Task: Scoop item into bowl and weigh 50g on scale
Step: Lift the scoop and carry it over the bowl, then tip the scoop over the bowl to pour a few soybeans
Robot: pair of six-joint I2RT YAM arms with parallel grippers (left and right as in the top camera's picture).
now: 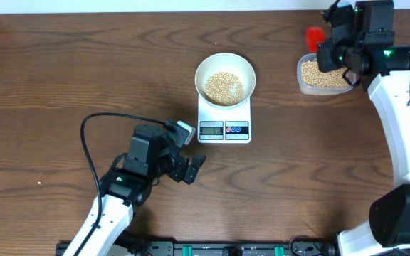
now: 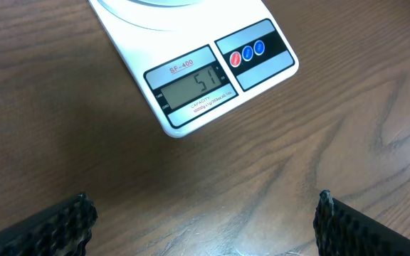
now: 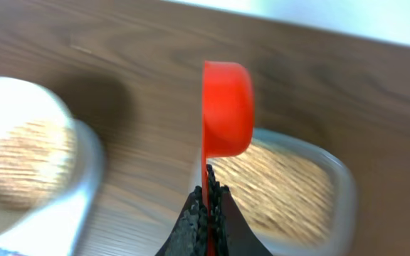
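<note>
The white bowl [image 1: 203,66] stands on the white scale [image 1: 224,129] at the table's middle and holds a heap of tan beans [image 1: 223,87]. In the left wrist view the scale [image 2: 191,53] shows 51 on its display. My left gripper [image 1: 194,169] rests just left of and in front of the scale; its jaws [image 2: 205,213] stand wide apart and empty over bare wood. My right gripper [image 1: 324,40] is at the far right, shut on the handle of a red scoop [image 3: 228,107]. The scoop [image 1: 314,34] is turned on edge at the clear tub's left end.
The clear plastic tub [image 1: 324,75] of beans sits at the far right, under my right wrist; it is blurred in the right wrist view [image 3: 294,185], as is the bowl [image 3: 20,89]. A black cable [image 1: 84,135] loops left of my left arm.
</note>
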